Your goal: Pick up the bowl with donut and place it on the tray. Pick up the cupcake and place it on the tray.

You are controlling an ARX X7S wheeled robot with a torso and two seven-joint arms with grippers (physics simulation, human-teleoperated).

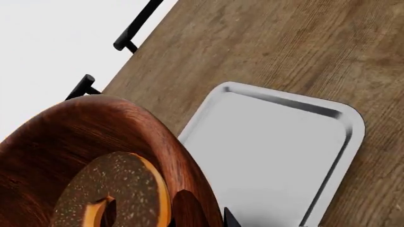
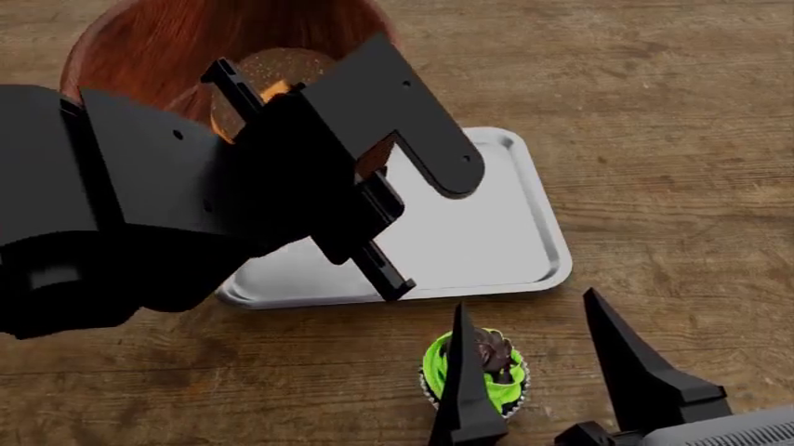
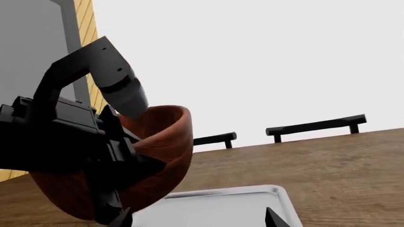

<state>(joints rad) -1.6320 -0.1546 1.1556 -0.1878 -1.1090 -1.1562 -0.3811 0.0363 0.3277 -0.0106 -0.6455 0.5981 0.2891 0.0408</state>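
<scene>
Nearest, the right gripper (image 2: pixel 540 372) stood open above the small green-frosted cupcake (image 2: pixel 478 372) at six o'clock of the flat silver metal tray (image 2: pixel 496 232). Beyond, the left gripper (image 2: pixel 335 186) gripped the tilted reddish-brown wooden bowl (image 2: pixel 162 46) (airborne, at eleven o'clock); its chocolate-iced ring donut (image 2: pixel 279 70) might slide out.

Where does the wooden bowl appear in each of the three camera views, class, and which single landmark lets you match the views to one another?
Left wrist view: the bowl fills the lower-left corner, the donut inside it.
Head view: the bowl sits at upper left, partly hidden behind the left arm.
Right wrist view: the bowl is left of centre, lifted above the table and held at its rim by the left claw.
Shared landmark: the silver tray, beside or under the bowl in every view.
</scene>
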